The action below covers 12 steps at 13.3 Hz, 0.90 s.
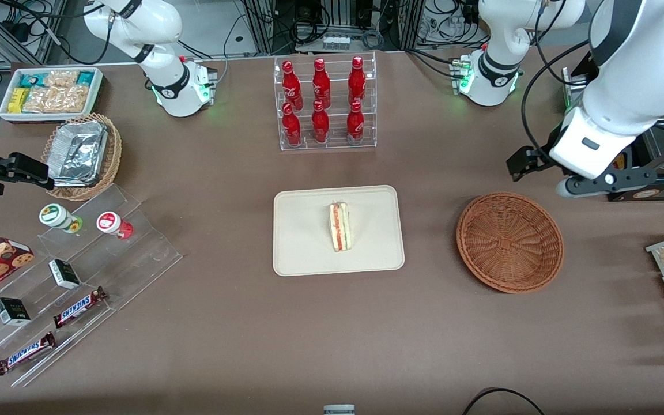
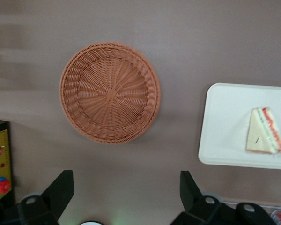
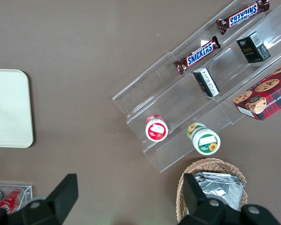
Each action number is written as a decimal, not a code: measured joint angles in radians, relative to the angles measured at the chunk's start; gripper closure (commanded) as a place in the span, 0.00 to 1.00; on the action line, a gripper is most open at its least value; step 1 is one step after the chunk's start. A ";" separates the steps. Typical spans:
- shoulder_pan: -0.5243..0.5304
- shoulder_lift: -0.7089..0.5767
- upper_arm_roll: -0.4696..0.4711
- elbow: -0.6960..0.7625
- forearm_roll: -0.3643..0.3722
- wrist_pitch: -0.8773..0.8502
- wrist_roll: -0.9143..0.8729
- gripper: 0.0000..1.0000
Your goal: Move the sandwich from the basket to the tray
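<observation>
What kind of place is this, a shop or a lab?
Most likely a robot lab staged as a snack shop. Red bottles fill a clear rack, and cables and equipment crowd the table's edge. A sandwich lies on the tray beside an empty basket; the open gripper hangs above the table.

sandwich (image 1: 340, 226) on its side on tray (image 1: 303, 253) | basket (image 1: 509, 242) empty | hand (image 2: 126, 194) above, open

White arm shells, black cables, gripper (image 2: 126, 197) with seemingly black fingers.
</observation>
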 measured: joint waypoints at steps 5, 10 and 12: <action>0.012 -0.109 0.042 -0.105 0.005 0.000 0.101 0.00; 0.046 -0.129 0.049 -0.115 0.005 0.001 0.127 0.00; 0.053 -0.129 0.049 -0.116 0.004 0.002 0.138 0.00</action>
